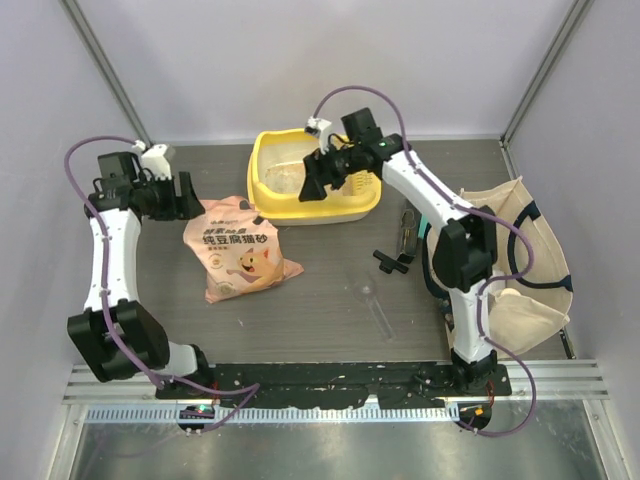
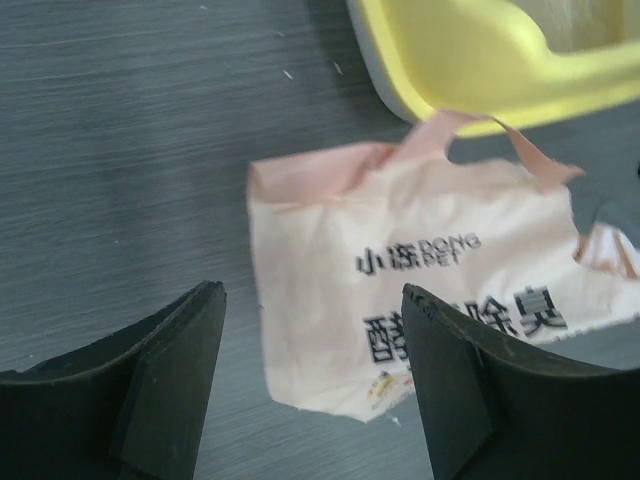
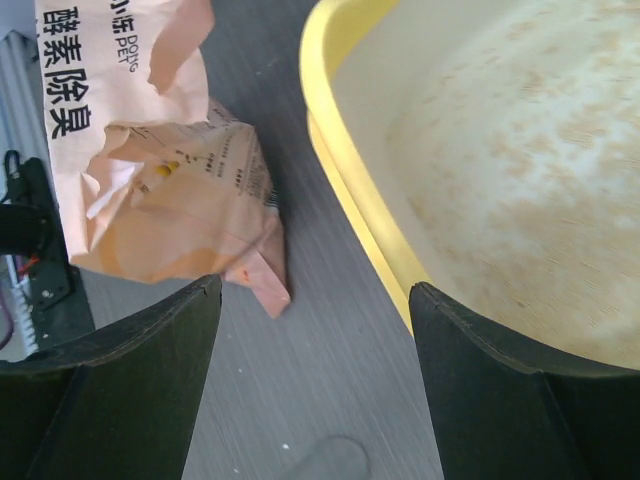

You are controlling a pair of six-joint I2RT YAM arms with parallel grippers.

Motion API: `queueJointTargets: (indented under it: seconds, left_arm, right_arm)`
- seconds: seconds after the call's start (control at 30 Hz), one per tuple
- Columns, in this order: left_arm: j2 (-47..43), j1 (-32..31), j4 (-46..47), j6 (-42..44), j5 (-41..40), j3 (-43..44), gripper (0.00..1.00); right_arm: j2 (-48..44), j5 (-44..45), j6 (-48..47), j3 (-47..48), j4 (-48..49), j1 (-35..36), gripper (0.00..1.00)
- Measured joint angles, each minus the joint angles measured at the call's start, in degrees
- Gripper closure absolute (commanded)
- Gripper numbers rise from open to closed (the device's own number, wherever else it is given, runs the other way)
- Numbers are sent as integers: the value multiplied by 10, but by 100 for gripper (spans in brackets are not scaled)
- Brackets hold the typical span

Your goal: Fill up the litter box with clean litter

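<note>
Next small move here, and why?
Probably lower the left gripper onto the bag and grip it: that gripper and the right gripper are open and empty, the bag stands upright beside the litter box, and the litter inside looks thin.

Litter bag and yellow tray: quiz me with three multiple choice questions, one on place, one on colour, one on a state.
1. Where is the litter bag? A on the floor; B on the table beside the litter box; C inside the litter box.
2. The litter box rim's colour? A yellow; B blue; C black.
3. The right gripper is? A shut on the bag; B shut, empty; C open, empty.
Answers: B, it stands upright left of the box; A, yellow in every view; C, its jaws stand apart around nothing.
</note>
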Motion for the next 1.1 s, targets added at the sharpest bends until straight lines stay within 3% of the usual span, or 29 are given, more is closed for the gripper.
queueJointTargets:
  seconds: [0.17,0.33,0.43,0.47,0.63,0.67,0.7,0.9,1.1]
  left_arm:
    - [62,41,32,-68,2,17,23]
    - [144,51,14,-76,83,34,27]
    - [192,51,-28,-59,147,53,49]
    - [203,51,-38,-53,162,56,61]
    - [225,51,-77,-19,243,59,86]
    - [220,51,-70,-19,260,56,96]
    - [208,52,-59,-23,273,49,100]
    - [47,53,55,-60,296,-40,100]
    - [-223,50,245,-150,237,-207,100]
  right_arm:
    - [70,-37,27,44,6,31,19]
    - [78,-52,39,69,12,47,18]
    - [78,-54,42,78,21,46,18]
    - [78,-53,43,78,22,46,18]
    - [78,-40,49,83,21,45,18]
    - [78,-36,49,86,21,45,18]
    - [78,-32,50,90,21,45,18]
    - [108,-5,50,186,-25,51,14]
    - [130,11,52,250,-63,55,9]
